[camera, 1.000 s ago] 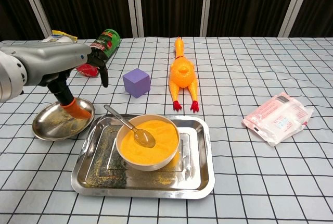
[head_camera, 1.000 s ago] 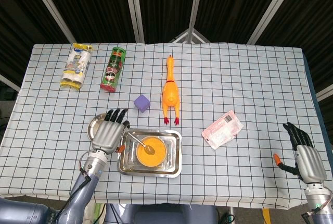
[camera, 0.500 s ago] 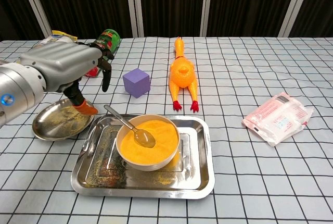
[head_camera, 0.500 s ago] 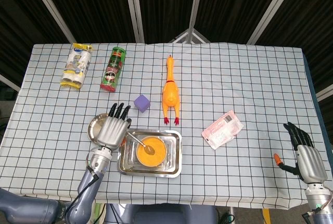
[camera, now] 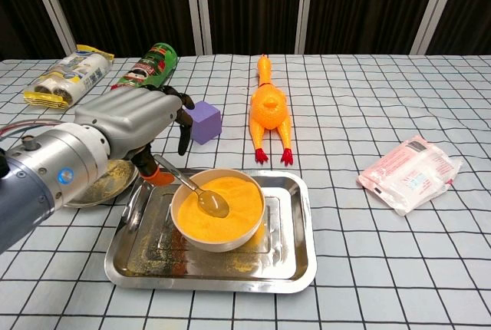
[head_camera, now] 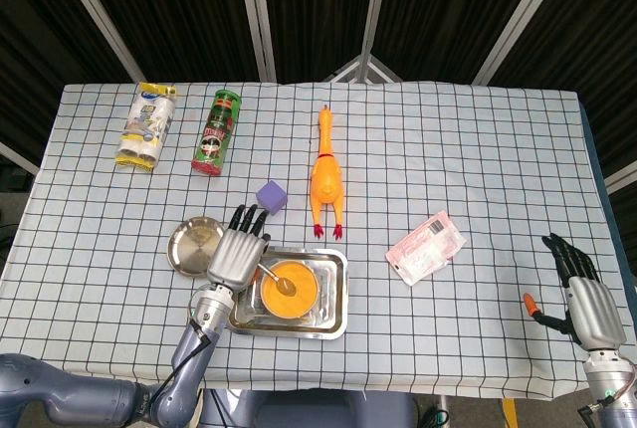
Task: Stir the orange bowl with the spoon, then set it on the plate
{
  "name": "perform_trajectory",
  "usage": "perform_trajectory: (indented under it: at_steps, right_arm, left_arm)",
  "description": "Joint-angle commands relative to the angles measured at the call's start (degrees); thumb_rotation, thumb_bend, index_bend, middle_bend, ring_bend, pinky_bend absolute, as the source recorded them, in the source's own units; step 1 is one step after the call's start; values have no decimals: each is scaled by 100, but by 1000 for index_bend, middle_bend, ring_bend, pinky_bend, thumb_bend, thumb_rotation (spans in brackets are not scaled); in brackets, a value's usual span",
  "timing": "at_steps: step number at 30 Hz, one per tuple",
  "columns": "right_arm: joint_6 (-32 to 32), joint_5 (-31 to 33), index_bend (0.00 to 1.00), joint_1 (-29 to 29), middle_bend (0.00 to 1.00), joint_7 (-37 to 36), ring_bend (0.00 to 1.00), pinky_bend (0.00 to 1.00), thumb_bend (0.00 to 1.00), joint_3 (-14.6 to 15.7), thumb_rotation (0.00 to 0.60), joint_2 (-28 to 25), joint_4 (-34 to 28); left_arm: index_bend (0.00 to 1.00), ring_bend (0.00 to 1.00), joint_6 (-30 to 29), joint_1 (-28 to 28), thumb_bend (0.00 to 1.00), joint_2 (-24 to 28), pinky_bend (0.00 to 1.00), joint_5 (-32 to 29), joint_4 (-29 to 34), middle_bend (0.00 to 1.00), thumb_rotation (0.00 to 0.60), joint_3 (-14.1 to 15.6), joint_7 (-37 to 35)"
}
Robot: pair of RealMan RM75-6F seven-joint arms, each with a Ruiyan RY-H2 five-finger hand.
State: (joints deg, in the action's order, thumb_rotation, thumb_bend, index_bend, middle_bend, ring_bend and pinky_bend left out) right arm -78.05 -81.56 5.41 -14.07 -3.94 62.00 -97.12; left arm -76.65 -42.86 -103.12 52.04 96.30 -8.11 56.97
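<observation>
Far left on the tabletop (head_camera: 100,249): a yellow-and-white packet (head_camera: 146,125), print too small to read; beside it a green chip can (head_camera: 217,131) lying on its side, label illegible. Nearer, a round steel plate (head_camera: 191,246), dusted with orange grains, sits just left of the steel tray (head_camera: 333,294), likely parked there so the spoon has a short trip. Left hand (head_camera: 237,254) hangs over the tray's left edge, fingers (camera: 182,127) apart and pointing forward, gripping nothing; thumb tip is near the spoon's handle, contact unclear. Judged a reach for the handle, stirring not yet begun. Spoon (camera: 198,190) rests in the orange bowl (camera: 219,209), scoop in the orange powder, handle leaning out far-left toward the hand. Bowl stands inside the tray, presumably to catch spill. Purple cube (head_camera: 272,196) and rubber chicken (head_camera: 325,180) lie beyond. Right: pink-white pouch (head_camera: 426,247), text unreadable. Far right, right hand (head_camera: 582,296) idle, spread, empty, well apart.
</observation>
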Motion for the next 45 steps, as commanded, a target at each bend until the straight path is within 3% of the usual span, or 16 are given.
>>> perform_trajectory:
  at_steps: [1,11,45]
  right_arm:
    - [0,-1,0,0,0,-2,0,0,404,0,600,-1,-3]
    - [5,6,0,0,0,-6,0,0,404,0,600,-5,-12]
    - [6,-2,0,-1,0,3,0,0,404,8,600,-12,-17]
  left_arm:
    - [494,0,8,-3,372,-15,0,-9,-13,100,600,-10,6]
    - [504,0,34,3,388,-59,0,-17,-75,103,600,-7,25]
    - [561,0,13,89,583,126,0,-72,256,120,600,29,193]
